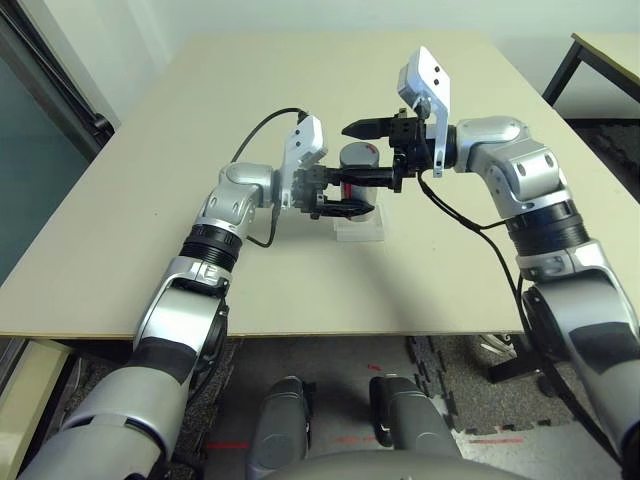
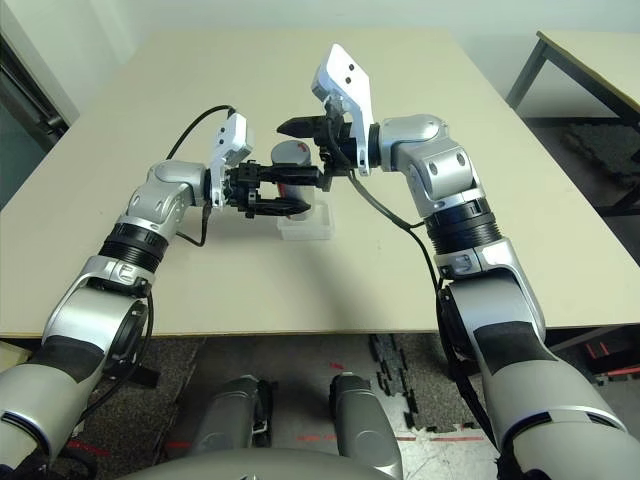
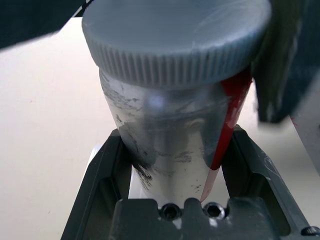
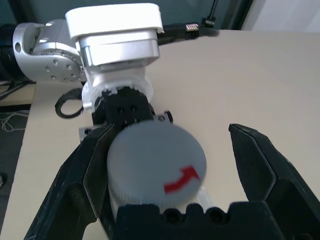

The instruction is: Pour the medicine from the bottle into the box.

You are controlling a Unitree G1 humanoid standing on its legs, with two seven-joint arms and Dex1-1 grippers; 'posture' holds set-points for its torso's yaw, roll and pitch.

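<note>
Clear plastic box [image 1: 362, 231] at six o'clock of red-striped bottle [image 3: 162, 130]. Left gripper [image 3: 178, 132], at bottle's nine o'clock, pinches its body; grey screw cap [image 4: 155, 160] on. Right gripper [image 4: 172, 131] at three o'clock, fingers spread.

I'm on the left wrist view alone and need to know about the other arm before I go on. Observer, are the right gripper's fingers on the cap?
Observer: No, the right gripper stands open, with its fingers spread to either side of the cap and a gap on one side.
Operator: My view cuts off the cap's top. Any marking there?
Observer: Yes, a red arrow.
Operator: And where is the bottle relative to the box?
Observer: In the left eye view, the bottle is upright in the left gripper, at the clear box; I can't tell whether it touches it.
</note>
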